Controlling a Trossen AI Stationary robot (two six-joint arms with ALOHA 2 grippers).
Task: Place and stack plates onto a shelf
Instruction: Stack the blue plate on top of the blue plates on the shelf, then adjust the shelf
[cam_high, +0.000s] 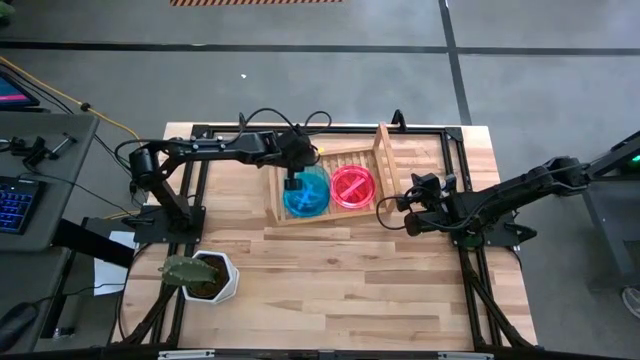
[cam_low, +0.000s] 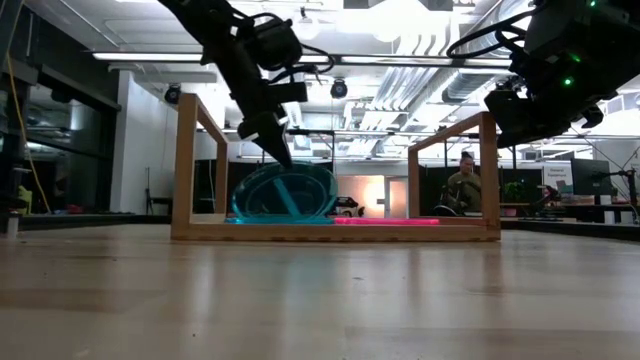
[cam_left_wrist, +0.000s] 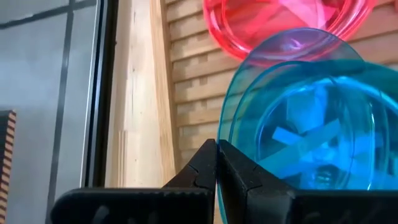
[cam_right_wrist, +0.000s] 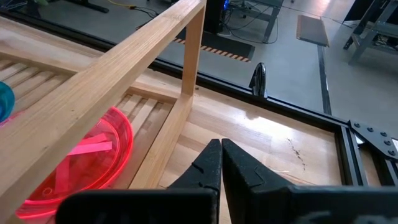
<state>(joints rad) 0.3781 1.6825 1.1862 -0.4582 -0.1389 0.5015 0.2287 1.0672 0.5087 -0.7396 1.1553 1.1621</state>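
Now the left gripper (cam_left_wrist: 216, 163) is pinched shut on the rim of a tilted blue plate (cam_high: 306, 190) on the wooden shelf (cam_high: 385, 150) — beside the pink plates (cam_high: 352, 186). Off to the side, the right gripper (cam_right_wrist: 221, 160) waits, closed and empty.

Teal plates (cam_high: 305, 192) and pink plates (cam_high: 352, 186) lie on the pale wooden shelf (cam_high: 385, 160).

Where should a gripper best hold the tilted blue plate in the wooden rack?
Probably by the raised rim of the blue plate, coming from above on the left gripper's side. It leans up there, while its other edge lies low beside the pink plate.
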